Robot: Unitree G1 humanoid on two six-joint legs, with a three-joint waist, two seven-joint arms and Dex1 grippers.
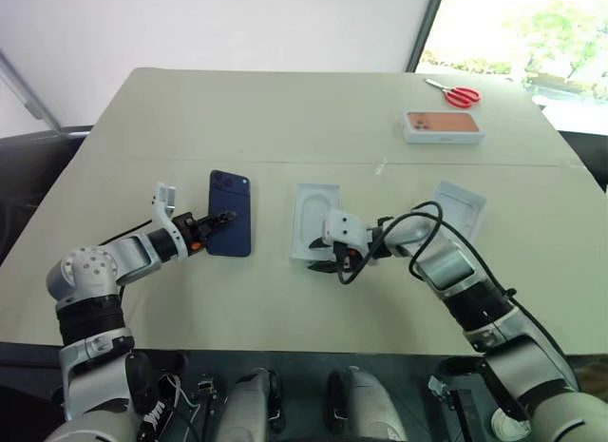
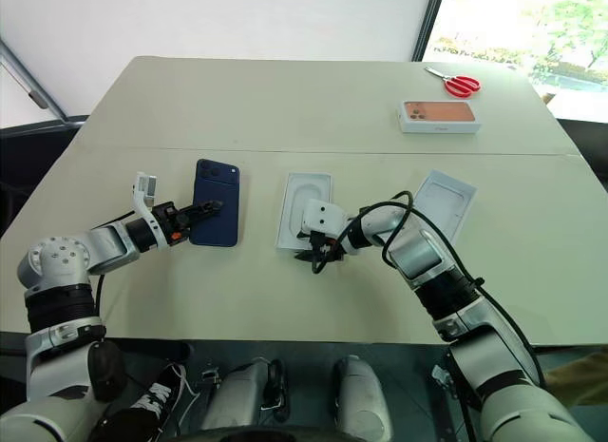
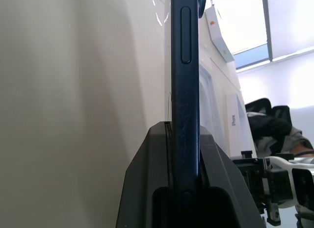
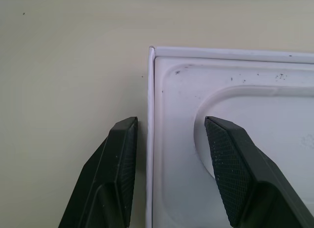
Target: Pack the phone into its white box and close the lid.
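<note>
Left wrist view: left pincer [image 3: 184, 189] clamping phone [image 3: 185, 66].

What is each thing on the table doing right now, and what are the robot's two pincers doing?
Phone: held off the table, back up, one edge gripped.
Left pincer: shut on the phone.
White box: open, no lid, with the molded insert in it.
Right pincer: open, astride the white box's wall.
Lid: off, lying apart.
Orange-picture box: closed.
Scissors: lying flat.
</note>
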